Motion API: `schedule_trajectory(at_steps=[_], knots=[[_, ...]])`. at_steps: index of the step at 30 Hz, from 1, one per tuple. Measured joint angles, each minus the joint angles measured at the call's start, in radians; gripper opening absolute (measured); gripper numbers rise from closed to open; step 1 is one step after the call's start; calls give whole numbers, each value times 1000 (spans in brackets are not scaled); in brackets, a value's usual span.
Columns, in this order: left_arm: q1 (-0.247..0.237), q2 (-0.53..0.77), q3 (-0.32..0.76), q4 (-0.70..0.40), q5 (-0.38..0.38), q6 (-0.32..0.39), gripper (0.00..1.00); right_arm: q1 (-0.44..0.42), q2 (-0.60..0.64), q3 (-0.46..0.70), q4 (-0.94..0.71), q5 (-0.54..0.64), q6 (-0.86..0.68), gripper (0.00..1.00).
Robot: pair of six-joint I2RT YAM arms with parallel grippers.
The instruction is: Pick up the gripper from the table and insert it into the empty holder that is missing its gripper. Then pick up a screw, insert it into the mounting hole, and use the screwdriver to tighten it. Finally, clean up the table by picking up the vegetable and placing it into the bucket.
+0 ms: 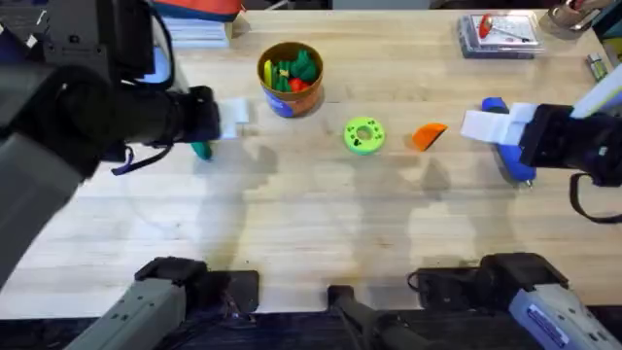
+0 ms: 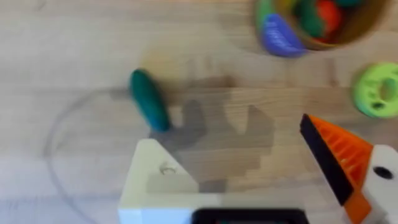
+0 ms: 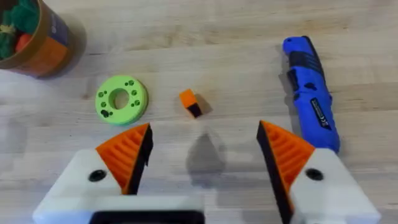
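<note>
While both arms hang over the pale wooden worktop (image 1: 321,224), the loose orange ribbed plastic wedge finger (image 1: 429,134) lies right of centre in the overhead frame, just beside the flat bright-green ring (image 1: 364,135).

Right gripper (image 3: 202,149): jaws released, nothing between them; both orange pads fitted. In its wrist view the wedge (image 3: 191,102) sits ahead of the gap, apart from both fingertips. Thick bright-blue cylindrical screwdriver (image 3: 311,96) lies at right of that frame.

Left gripper (image 2: 242,155): one orange pad present, the other side a bare white angular plastic holder (image 2: 155,180). Jaws apart, empty. Small dark-green smooth oblong toy vegetable (image 2: 149,99) lies just ahead of the bare holder, not touching. Round yellow-orange bucket (image 1: 290,78), upper centre overhead, already holds toys.

Handling, judged: wedge looks light, stiff, ribbed on one face, so grip should be fair; take it across the thick end, leaving the mating side free. Likely to skid if nudged. Vegetable smooth and rounded, may roll; grasp across mid-length.
</note>
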Motion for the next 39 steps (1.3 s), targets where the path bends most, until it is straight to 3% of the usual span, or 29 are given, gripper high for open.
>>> schedule_trajectory(at_steps=[5, 10, 14, 19, 23, 27, 30, 32, 33, 39], knots=[[-177, -102, 0, 65, 70, 86, 987, 0, 0, 0, 0, 0, 0, 994], [-341, -142, 0, 249, 141, 119, 986, 0, 0, 0, 0, 0, 0, 993], [-424, -141, 4, 338, 161, 131, 986, 0, 0, 0, 0, 0, 0, 994], [-437, -140, 7, 240, 160, 134, 986, 0, 0, 0, 0, 0, 0, 994], [-437, -139, 7, 223, 160, 134, 986, 0, 0, 0, 0, 0, 0, 994], [-437, -138, 7, 242, 160, 136, 986, 0, 0, 0, 0, 0, 0, 994], [-437, -152, -22, 337, 160, 144, 985, 0, 0, 0, 0, 0, 0, 994], [-435, -201, -89, 443, 161, 148, 986, 0, 0, 0, 0, 0, 0, 994], [-425, -387, -308, 657, 191, 153, 985, 0, 0, 0, 0, 0, 0, 994], [-424, -637, -610, 860, 239, 153, 986, 0, 0, 0, 0, 0, 0, 994]])
